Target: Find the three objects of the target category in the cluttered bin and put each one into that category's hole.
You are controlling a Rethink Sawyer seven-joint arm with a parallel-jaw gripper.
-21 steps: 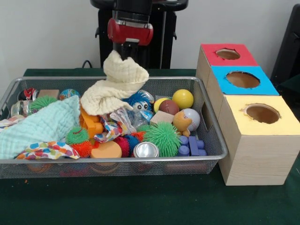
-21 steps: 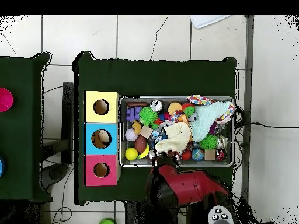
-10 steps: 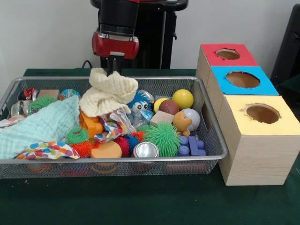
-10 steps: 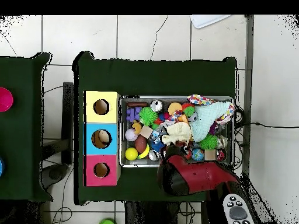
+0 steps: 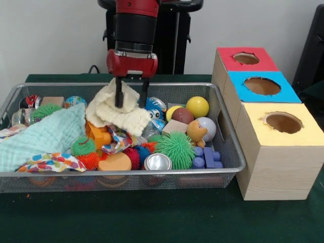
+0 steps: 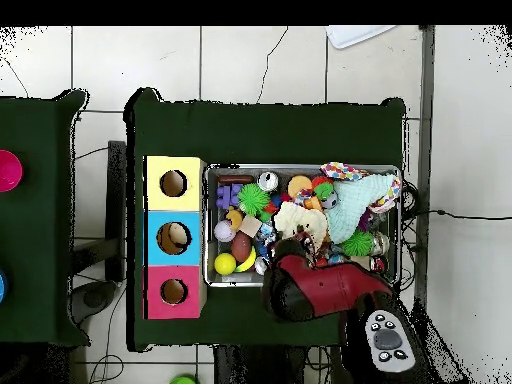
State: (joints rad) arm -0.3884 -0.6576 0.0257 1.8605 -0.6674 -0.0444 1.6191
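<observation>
A cream knitted cloth (image 5: 117, 110) lies heaped on the toys in the middle of the wire bin (image 5: 126, 173). My gripper (image 5: 131, 98) stands over it, open, its two dark fingers (image 5: 119, 94) spread and dipping into the cloth's top folds. In the overhead view the red arm head hides the gripper; only the cloth (image 6: 300, 220) shows beyond it. A mint cloth (image 5: 45, 134) and a patterned cloth (image 5: 50, 162) lie at the bin's left. The box beside the bin has a red hole (image 5: 246, 58), a blue hole (image 5: 262, 85) and a yellow hole (image 5: 283, 122).
The bin is packed with a yellow ball (image 5: 197, 107), a green spiky ball (image 5: 175, 149), a metal can (image 5: 158, 162), purple blocks (image 5: 207, 158), orange pieces and small balls. The wooden box stands tight against the bin's right wall. Something pale shows inside the blue hole (image 6: 172, 238).
The cream cloth, held hanging high a second ago, has come down onto the pile. The gripper swung left, then back over it, lower, and its fingers now stand spread.
</observation>
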